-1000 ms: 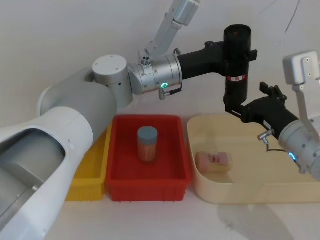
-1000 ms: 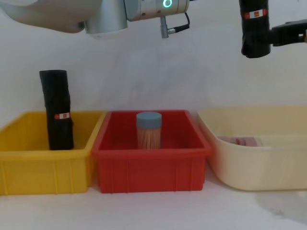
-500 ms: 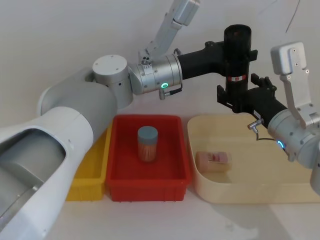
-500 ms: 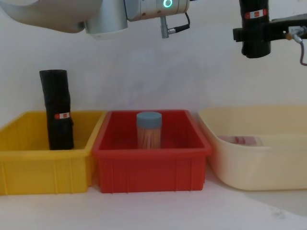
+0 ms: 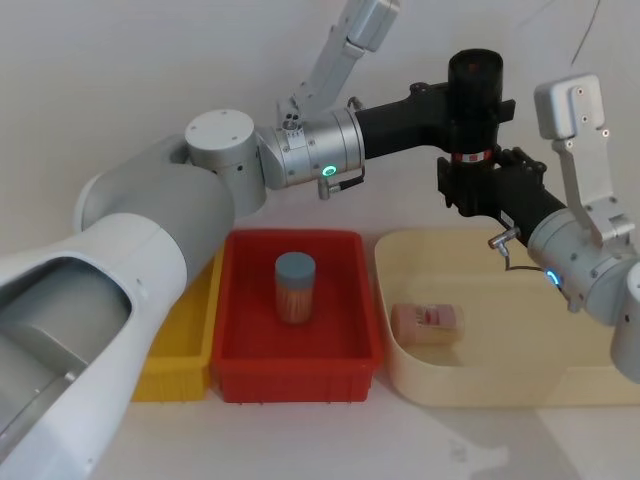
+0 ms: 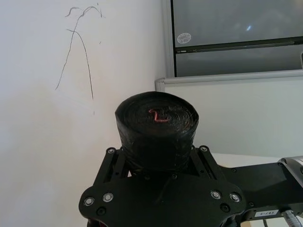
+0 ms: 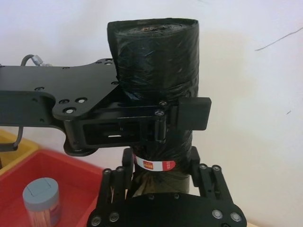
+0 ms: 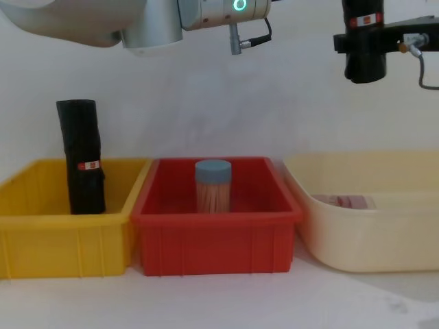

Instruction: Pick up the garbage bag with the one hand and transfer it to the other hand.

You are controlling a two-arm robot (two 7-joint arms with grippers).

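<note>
Nearest me, my right gripper (image 5: 470, 190) brackets the garbage bag (image 5: 473, 120) below its white band, fingers spread. Beyond, high above the worktop's far edge, my left gripper (image 5: 470, 98) pinches the upright roll's upper half. It looks light, firm, slick.

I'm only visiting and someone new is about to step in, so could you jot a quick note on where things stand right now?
Left gripper: shut on the garbage bag, holding it upright in the air above the cream tray.
Right gripper: at the roll's lower part, below the white band, fingers on either side; whether it has gripped yet cannot be told.
A second roll stands in the yellow bin.
Done: the bag is picked up and brought to the right gripper.
Left: right grips firmly, left lets go.
</note>
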